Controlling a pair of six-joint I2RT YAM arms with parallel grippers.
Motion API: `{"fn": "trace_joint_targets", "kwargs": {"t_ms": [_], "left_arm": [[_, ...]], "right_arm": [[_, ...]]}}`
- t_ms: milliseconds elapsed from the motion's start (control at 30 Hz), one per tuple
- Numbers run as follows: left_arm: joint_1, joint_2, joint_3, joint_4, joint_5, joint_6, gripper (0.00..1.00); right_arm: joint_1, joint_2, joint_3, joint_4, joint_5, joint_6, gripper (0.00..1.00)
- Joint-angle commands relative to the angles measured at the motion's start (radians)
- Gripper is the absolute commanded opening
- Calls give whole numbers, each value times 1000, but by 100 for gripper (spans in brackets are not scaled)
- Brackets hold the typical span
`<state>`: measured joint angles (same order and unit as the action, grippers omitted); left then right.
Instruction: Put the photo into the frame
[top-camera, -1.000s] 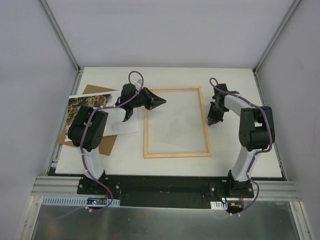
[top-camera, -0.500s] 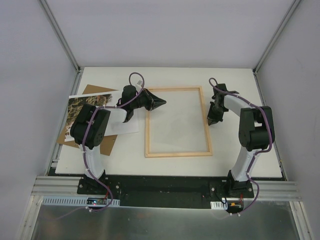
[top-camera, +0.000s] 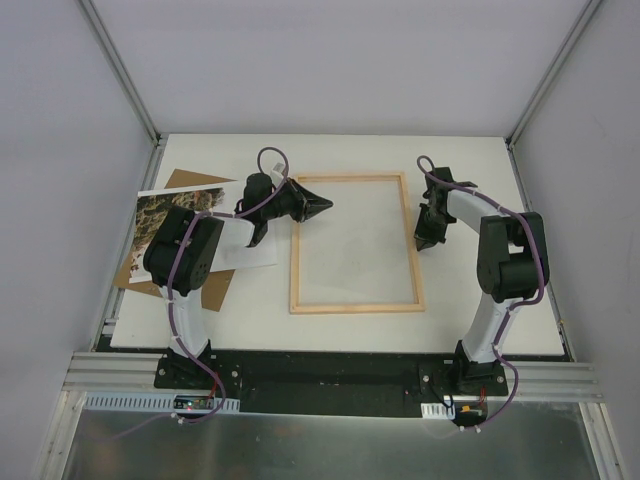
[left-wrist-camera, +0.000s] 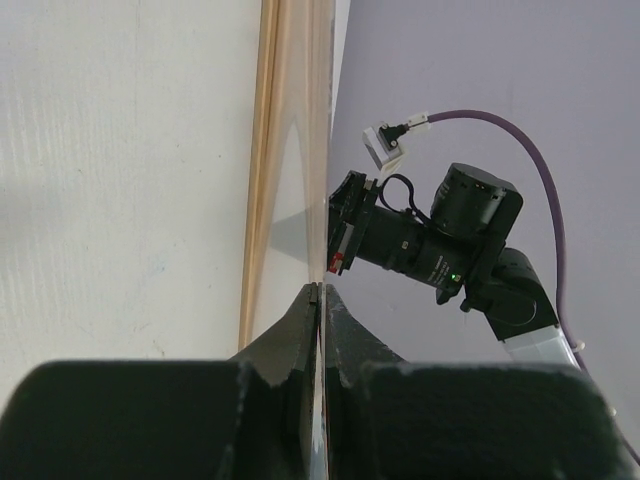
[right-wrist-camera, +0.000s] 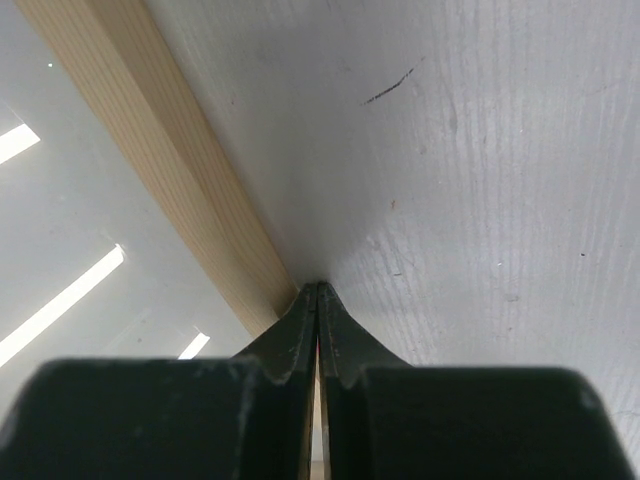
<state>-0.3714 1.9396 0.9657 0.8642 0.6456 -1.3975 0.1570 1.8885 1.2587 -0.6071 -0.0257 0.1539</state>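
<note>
White table (top-camera: 350, 150) has the frame (top-camera: 354, 308) in the middle, long sides running 12 to 6, and the photo (top-camera: 165, 210), seen only from the top, lies at 9 o'clock from the nearer left gripper (top-camera: 325, 206), pinched shut on the edge of a clear sheet, the right gripper on nothing I can see.

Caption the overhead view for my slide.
The left claw and right claw at opposite sides of the frame; photo lies left, outside it.

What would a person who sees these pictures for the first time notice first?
The light wood frame lies in the middle of the white table. The left claw, shut, reaches in over its left strip; the right claw, shut, is at its right strip. The photo lies apart at the left.
</note>
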Motion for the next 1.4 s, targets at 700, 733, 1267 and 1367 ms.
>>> {"fn": "trace_joint_targets", "kwargs": {"t_ms": [700,733,1267,1367], "left_arm": [[2,15,-38,128,-11,-17,0],[0,16,-39,136,-11,-15,0],[-11,70,-50,171,-5,38,0],[-9,79,-21,130,28,80,0]], "right_arm": [[41,8,10,-43,-11,10,2],[41,6,10,-43,-11,10,2],[44,-3,-5,-43,-16,9,2],[46,-3,-5,-42,-17,6,2]]}}
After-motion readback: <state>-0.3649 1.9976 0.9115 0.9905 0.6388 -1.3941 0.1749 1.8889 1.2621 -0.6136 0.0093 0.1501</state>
